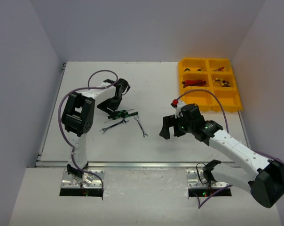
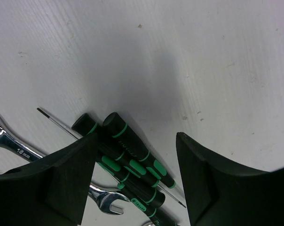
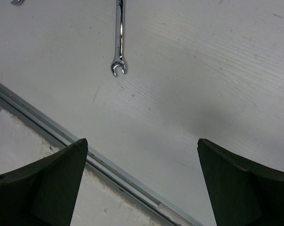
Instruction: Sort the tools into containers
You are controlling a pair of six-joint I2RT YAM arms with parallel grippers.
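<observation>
White tabletop (image 2: 203, 56) bears green-handled screwdrivers (image 2: 132, 160), lying inside the parted left claw (image 2: 135, 141).

White bench (image 1: 85, 141). Green-handled screwdrivers (image 1: 124, 114) lie together left of centre. Left wrench (image 1: 114, 125) just beside them, right wrench (image 1: 141, 127) too. Yellow tray (image 1: 225, 107) sits in the far right corner.

Left gripper (image 2: 135, 157) low over the screwdrivers, jaws partly apart; right gripper (image 3: 142, 181) away from it, jaws wide.
</observation>
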